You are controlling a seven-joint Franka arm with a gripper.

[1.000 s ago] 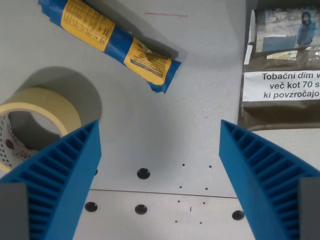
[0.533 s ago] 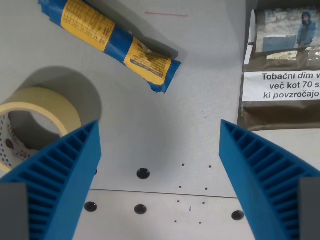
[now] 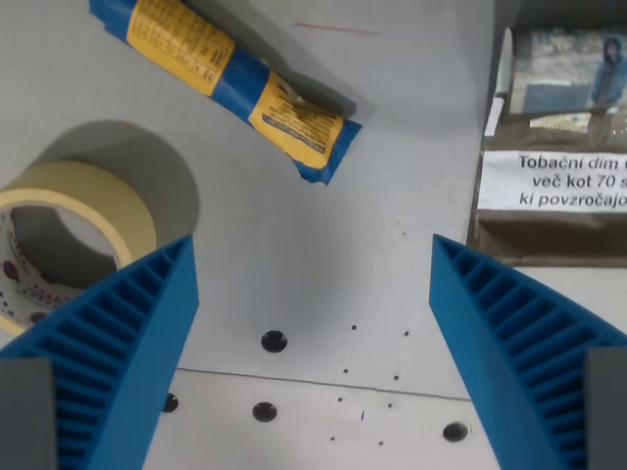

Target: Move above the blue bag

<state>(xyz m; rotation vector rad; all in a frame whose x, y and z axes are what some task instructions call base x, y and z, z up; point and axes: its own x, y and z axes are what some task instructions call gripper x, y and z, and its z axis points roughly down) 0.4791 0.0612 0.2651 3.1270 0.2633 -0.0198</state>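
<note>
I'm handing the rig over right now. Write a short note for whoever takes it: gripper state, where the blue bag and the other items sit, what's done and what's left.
Gripper: open, holding nothing, blue ribbed fingers spread wide over bare grey table.
Rolled blue bag with yellow labels: lying diagonally at the wrist view's upper left, well off the gripper's centre.
Roll of cream masking tape: the wrist view's left edge, partly behind a finger.
Brown tobacco pouch with white warning label: upper right.
Done: nothing visibly completed.
Left: shift toward the upper left until the bag is centred between the fingers.
</note>
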